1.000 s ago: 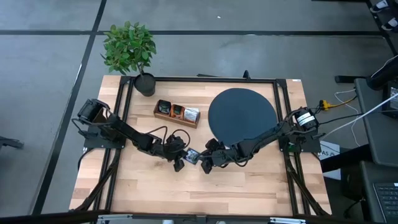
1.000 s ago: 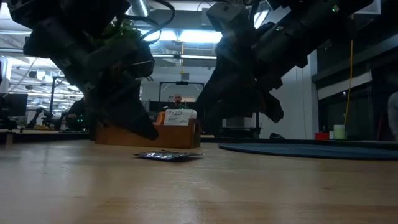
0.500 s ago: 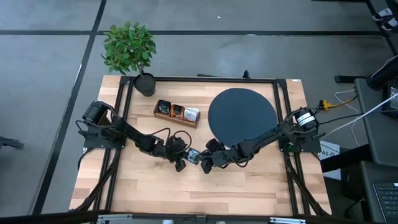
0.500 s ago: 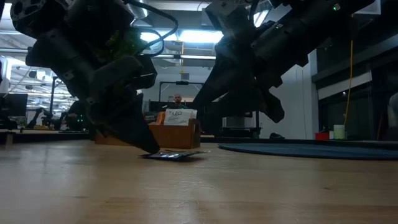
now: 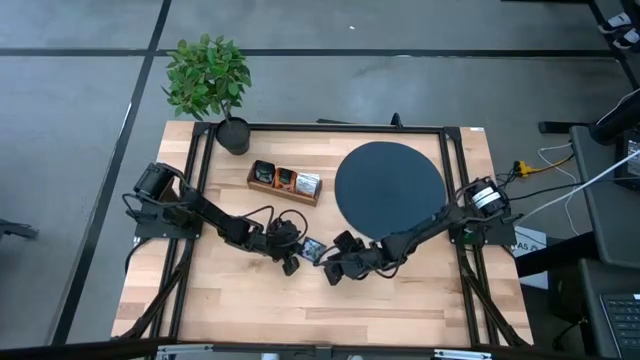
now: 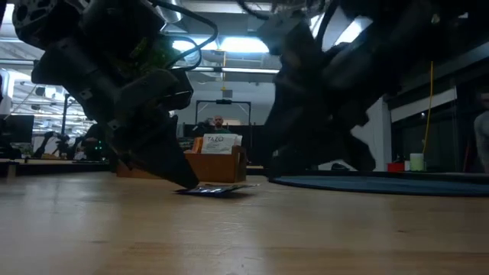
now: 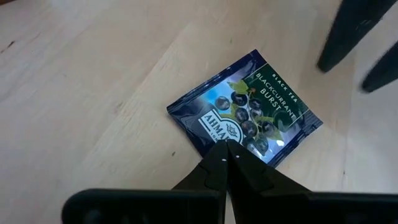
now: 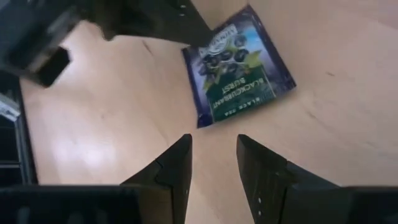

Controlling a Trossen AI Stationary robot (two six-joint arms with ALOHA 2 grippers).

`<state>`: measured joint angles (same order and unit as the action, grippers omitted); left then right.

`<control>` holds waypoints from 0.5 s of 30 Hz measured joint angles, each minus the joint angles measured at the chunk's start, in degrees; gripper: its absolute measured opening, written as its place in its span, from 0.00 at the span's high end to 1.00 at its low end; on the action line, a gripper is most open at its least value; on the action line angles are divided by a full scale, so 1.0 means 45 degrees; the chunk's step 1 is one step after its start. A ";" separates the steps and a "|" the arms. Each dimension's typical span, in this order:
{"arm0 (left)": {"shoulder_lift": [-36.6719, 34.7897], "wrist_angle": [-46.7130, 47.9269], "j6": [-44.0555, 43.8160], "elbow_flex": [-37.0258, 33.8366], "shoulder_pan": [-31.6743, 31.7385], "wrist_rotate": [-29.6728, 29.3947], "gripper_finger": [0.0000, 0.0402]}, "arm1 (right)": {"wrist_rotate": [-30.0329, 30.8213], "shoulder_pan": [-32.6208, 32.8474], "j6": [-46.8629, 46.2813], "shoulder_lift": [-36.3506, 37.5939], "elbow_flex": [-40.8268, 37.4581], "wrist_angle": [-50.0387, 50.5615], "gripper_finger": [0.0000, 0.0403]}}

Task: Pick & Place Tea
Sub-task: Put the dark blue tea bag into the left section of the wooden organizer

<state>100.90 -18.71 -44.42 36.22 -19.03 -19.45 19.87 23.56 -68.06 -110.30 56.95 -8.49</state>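
Note:
One tea sachet (image 5: 312,248), dark blue with a berry picture (image 7: 245,112), lies flat on the wooden table between my two grippers. My left gripper (image 7: 225,144) is shut, with its fingertips down on the sachet's edge; the low view shows the tip (image 6: 191,183) at the sachet's (image 6: 215,190) end. My right gripper (image 8: 214,142) hovers open just short of the sachet (image 8: 239,65), toward the table's near-right side (image 5: 333,270), and touches nothing. My left gripper presses its shut fingertips on the sachet close to one edge (image 7: 217,134), on the side of the brand mark. The fingers slant down from the table's left. The sachet stays on the table under them.
A wooden compartment tray (image 5: 285,182) holding more sachets stands behind the grippers, a big black round disc (image 5: 388,185) to its right. A potted plant (image 5: 208,80) is at the far left corner. A person (image 6: 218,122) sits in the room beyond.
My left gripper has come down, and its shut tip now rests on the sachet's edge. My right gripper has shifted toward the table's near edge, sinking a little and rolling about its own axis. Its fingers stay apart.

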 joint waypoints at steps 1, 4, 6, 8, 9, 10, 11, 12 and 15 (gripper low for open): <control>0.0007 -0.0039 -0.0005 -0.0003 0.0000 -0.0041 0.99 | 0.0013 -0.0019 -0.0058 -0.0145 0.0000 -0.0139 0.68; 0.0019 -0.0145 -0.0097 -0.0013 0.0000 -0.0070 0.99 | 0.0032 -0.0097 -0.0171 -0.0420 -0.0005 -0.0336 0.68; 0.0019 -0.0162 -0.0170 -0.0013 0.0000 -0.0091 0.99 | 0.0018 -0.0165 -0.0187 -0.0432 -0.0005 -0.0304 0.68; 0.0019 -0.0185 -0.0194 -0.0013 0.0000 -0.0128 0.99 | 0.0175 -0.0201 -0.0193 -0.0432 -0.0005 -0.0362 0.68; 0.0019 -0.0191 -0.0203 -0.0013 0.0000 -0.0178 0.99 | 0.0412 -0.0210 -0.0198 -0.0432 -0.0005 -0.0374 0.68; 0.0019 -0.0218 -0.0251 -0.0013 0.0000 -0.0244 0.99 | 0.0604 -0.0212 -0.0199 -0.0432 -0.0005 -0.0396 0.68; 0.0019 -0.0245 -0.0296 -0.0017 0.0000 -0.0319 0.99 | 0.0666 -0.0212 -0.0207 -0.0432 -0.0005 -0.0473 0.68; 0.0024 -0.0284 -0.0296 -0.0021 0.0000 -0.0367 0.99 | 0.0666 -0.0200 -0.0241 -0.0441 -0.0005 -0.0513 0.68; 0.0209 -0.0753 -0.0249 -0.0030 0.0007 -0.0448 0.99 | 0.0657 -0.0189 -0.0381 -0.0590 -0.0012 -0.0527 0.68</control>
<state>101.84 -22.10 -45.55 36.09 -19.00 -21.47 22.82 22.71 -69.77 -112.96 56.89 -10.86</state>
